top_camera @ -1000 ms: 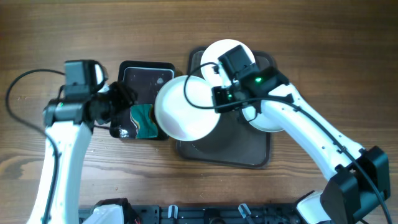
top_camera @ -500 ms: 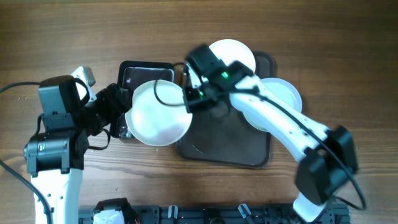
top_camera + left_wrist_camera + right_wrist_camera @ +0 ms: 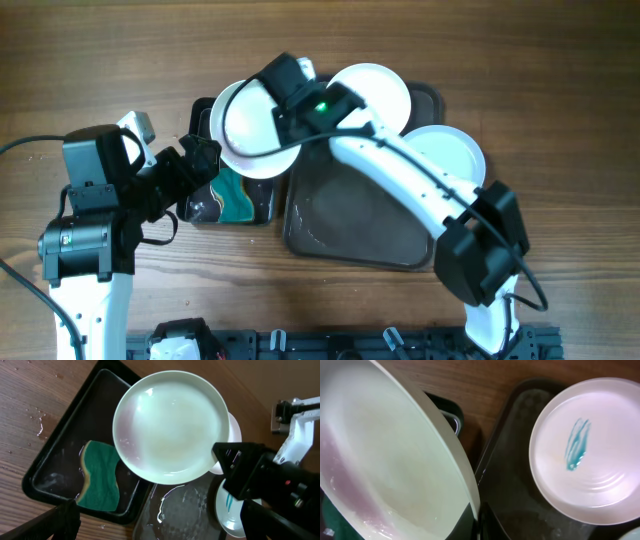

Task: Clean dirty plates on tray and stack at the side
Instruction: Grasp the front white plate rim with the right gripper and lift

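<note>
White and smeared with purple, the plate (image 3: 250, 130) hangs over the black pan (image 3: 60, 435), its far rim pinched in the right gripper (image 3: 225, 457). The left gripper (image 3: 200, 180), spread wide and empty, sits just short of the plate and is the nearer one to the sponge (image 3: 100, 480) below its near edge. The wet pan leaves little room.

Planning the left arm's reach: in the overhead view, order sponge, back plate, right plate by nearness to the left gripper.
1. sponge, in the black pan beside the left gripper.
2. back plate, far end of the tray.
3. right plate, tray's right edge.
</note>
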`<move>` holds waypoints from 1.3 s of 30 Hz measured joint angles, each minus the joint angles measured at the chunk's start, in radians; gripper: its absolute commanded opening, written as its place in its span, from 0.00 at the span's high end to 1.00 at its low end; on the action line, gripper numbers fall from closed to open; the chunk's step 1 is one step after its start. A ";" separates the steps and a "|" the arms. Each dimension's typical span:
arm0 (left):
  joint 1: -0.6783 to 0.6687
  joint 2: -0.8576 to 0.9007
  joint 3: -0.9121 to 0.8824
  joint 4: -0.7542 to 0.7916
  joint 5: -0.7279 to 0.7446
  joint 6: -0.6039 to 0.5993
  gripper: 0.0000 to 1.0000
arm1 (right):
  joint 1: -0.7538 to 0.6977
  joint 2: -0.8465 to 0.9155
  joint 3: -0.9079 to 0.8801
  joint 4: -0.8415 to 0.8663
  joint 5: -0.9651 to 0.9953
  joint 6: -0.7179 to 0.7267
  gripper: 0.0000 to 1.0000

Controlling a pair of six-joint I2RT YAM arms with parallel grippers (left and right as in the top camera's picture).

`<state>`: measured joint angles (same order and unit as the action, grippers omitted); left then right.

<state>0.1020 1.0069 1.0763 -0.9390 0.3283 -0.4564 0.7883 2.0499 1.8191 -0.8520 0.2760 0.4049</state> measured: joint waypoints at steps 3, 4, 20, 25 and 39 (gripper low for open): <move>0.000 0.000 0.000 -0.004 -0.008 0.000 0.00 | 0.060 0.000 0.001 -0.003 0.127 -0.010 0.96; 0.000 0.000 0.000 -0.011 -0.028 0.000 0.00 | 0.080 0.000 0.001 -0.003 0.169 -0.010 0.96; 0.148 0.000 0.000 -0.087 -0.439 -0.175 0.00 | 0.206 0.000 0.002 -0.002 0.527 -0.069 0.96; 0.180 0.000 0.000 -0.101 -0.452 -0.182 0.00 | 0.211 0.000 0.002 0.019 0.554 -0.093 0.96; 0.180 0.000 0.000 -0.113 -0.452 -0.182 0.00 | 0.296 -0.043 0.003 0.130 0.810 -0.239 0.96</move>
<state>0.2821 1.0065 1.0767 -1.0515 -0.1234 -0.6380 1.0840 2.0071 1.8221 -0.7219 1.0859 0.1661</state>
